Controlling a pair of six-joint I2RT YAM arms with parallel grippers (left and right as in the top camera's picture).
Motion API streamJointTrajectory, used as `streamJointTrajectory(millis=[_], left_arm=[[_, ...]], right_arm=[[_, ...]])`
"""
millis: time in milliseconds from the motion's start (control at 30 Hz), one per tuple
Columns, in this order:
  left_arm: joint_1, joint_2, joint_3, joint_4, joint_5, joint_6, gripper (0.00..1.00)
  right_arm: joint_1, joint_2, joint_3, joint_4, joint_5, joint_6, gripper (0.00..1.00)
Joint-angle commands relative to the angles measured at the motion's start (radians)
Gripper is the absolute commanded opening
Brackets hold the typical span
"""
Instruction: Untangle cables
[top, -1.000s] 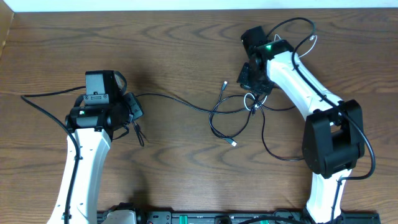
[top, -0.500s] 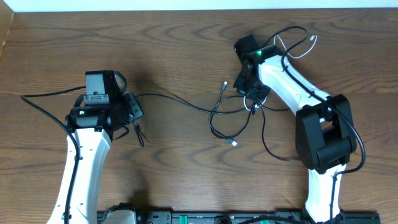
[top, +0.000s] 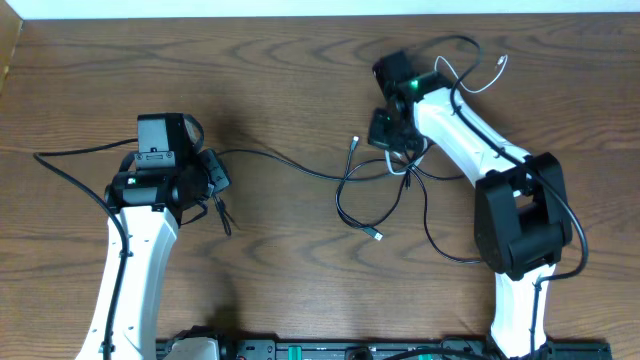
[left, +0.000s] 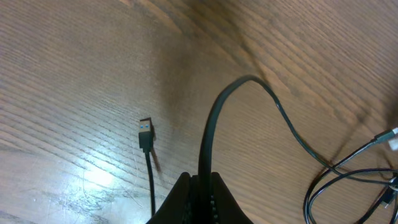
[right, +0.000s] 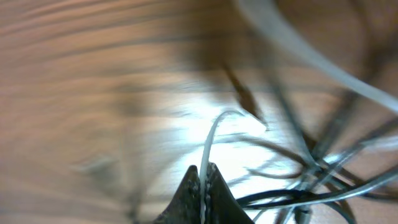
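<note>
A tangle of thin black cables (top: 385, 185) lies right of centre on the table. One black cable (top: 280, 160) runs left from it to my left gripper (top: 218, 178), which is shut on that cable (left: 208, 134). My right gripper (top: 383, 130) is at the tangle's upper edge, shut on a thin white cable (right: 214, 134). The white cable's other end (top: 500, 66) lies on the table beyond the right arm. The right wrist view is blurred; the dark strands (right: 311, 186) lie just right of the jaws (right: 203, 177). The left jaws (left: 202, 186) pinch the black cable tight.
A loose black USB plug (left: 145, 134) and its cord lie beside the left gripper, also seen from overhead (top: 228, 226). Two small plug ends stick out of the tangle (top: 376, 234) (top: 356, 140). The table's far edge (top: 300, 17) runs along the top.
My right gripper has moved left and slightly away, pulling the white cable and dragging the tangle a little left. The left arm has not moved.
</note>
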Motion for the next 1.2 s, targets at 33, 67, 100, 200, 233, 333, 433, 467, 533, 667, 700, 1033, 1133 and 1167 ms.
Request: streamJointTrajectory(millis=[33,67,100,200,233,333,433,467,533,667,700,1033,1133,1167], left_arm=[[-0.002,0.003,0.012,0.0,0.009,0.014,0.07],[-0.002,0.003,0.012,0.0,0.008,0.014,0.08],[-0.002,0.003,0.012,0.0,0.009,0.014,0.07],[-0.002,0.003,0.012,0.0,0.009,0.014,0.07],[-0.002,0.003,0.012,0.0,0.009,0.014,0.07],[-0.002,0.003,0.012,0.0,0.009,0.014,0.08],[-0.002,0.003,0.012,0.0,0.009,0.014,0.08],[-0.002,0.003,0.012,0.0,0.009,0.014,0.07],[-0.002,0.003,0.012,0.0,0.009,0.014,0.08],[-0.002,0.003,0.012,0.0,0.009,0.014,0.07],[-0.002,0.003,0.012,0.0,0.008,0.014,0.07],[-0.002,0.003,0.012,0.0,0.009,0.014,0.07],[-0.002,0.003,0.012,0.0,0.009,0.014,0.07],[-0.002,0.003,0.012,0.0,0.009,0.014,0.07]], right_arm=[[0.032,-0.108,0.053,-0.137,-0.227,-0.431,0.01],[0.034,-0.112,0.053,-0.196,-0.215,-0.439,0.02],[0.033,-0.112,0.053,-0.27,-0.195,-0.437,0.02],[0.033,-0.11,0.051,-0.464,-0.119,-0.438,0.28],[0.033,-0.11,0.051,-0.505,-0.048,-0.438,0.61],[0.026,-0.11,0.051,-0.464,0.163,-0.434,0.83],[0.006,-0.11,0.051,-0.333,0.29,-0.37,0.9],[-0.002,-0.11,0.051,-0.274,0.289,-0.369,0.92],[-0.008,-0.106,0.051,-0.193,0.29,-0.371,0.94],[-0.014,-0.089,0.051,-0.07,0.287,-0.457,0.88],[-0.014,-0.081,0.051,-0.07,0.286,-0.471,0.86],[-0.052,0.021,0.042,-0.041,0.27,-0.407,0.62],[-0.059,0.041,0.042,-0.04,0.266,-0.406,0.57],[-0.059,0.044,0.041,-0.039,0.266,-0.406,0.55]])
